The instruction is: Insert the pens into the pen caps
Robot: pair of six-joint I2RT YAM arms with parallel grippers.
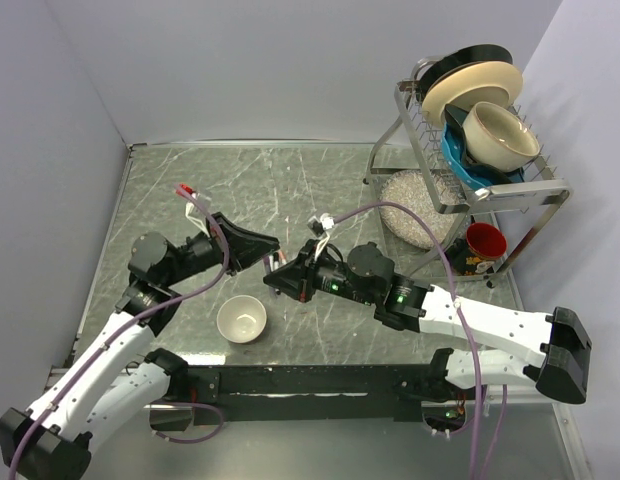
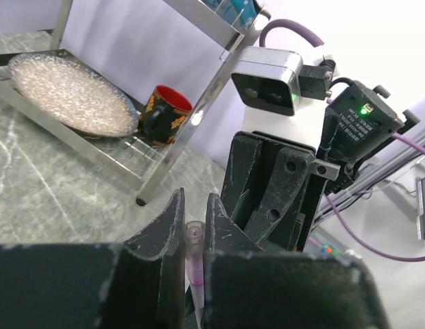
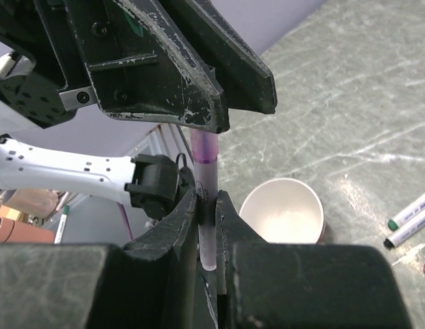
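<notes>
1. We are clamping our right gripper (image 3: pixel 207 202) tightly around a pen (image 3: pixel 208 179) at mid-shaft.
2. Our left gripper (image 2: pixel 193 226) is pinching that pen's purplish end, its fingers closed.
3. Three spare pens (image 3: pixel 413 218) are lying on the table (image 3: pixel 349 103) near a white bowl (image 3: pixel 284 214) – well apart from both grippers.

The bench (image 1: pixel 290 190) is a grey-green slab with pale marbled streaks, walled in on three sides. A white bowl (image 1: pixel 241 320) stands upright on it near the front edge. At the far right corner a metal dish rack (image 1: pixel 382 150) stands on its legs. A red mug (image 1: pixel 484 243) sits on the rack's low shelf. To the bowl's right, a green-tipped pen (image 3: pixel 415 208) and a black-tipped pen (image 3: pixel 411 229) lie flat, side by side.
</notes>
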